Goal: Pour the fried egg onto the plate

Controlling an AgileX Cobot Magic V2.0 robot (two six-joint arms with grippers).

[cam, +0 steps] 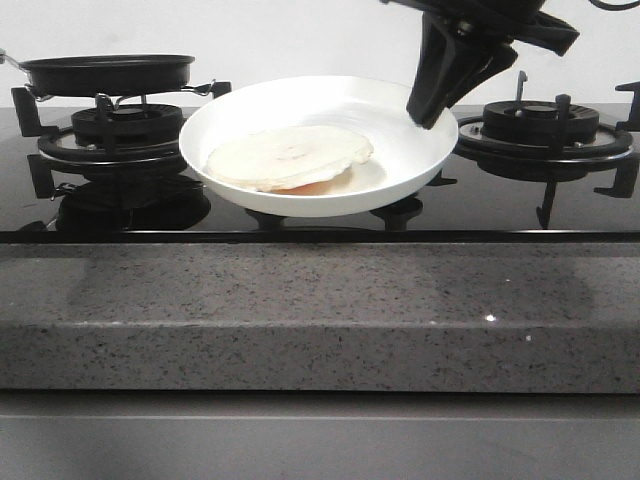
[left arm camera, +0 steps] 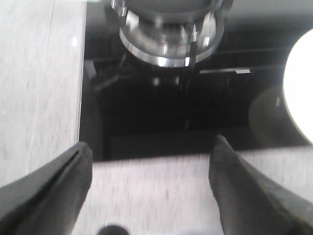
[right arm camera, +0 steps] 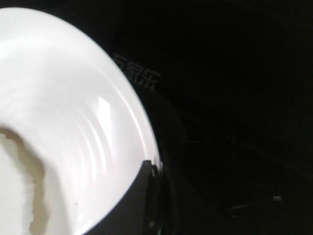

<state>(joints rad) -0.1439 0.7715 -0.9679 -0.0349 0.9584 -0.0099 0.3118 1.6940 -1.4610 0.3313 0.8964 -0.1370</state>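
Plate (cam: 400, 150) over glossy black hob (cam: 330, 215), seemingly

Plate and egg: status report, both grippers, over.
Right gripper shut on the plate rim, plate tilted above the stovetop. Fried egg lying in the plate. Left gripper open, empty, near the counter edge. Frying pan on the left burner, nothing obstructing.

Plain white wall (cam: 300, 35) behind. Glossy black glass hob (cam: 120, 222) with black cast-iron burner grates (cam: 545, 135). Speckled grey stone counter edge (cam: 320, 310) in front.
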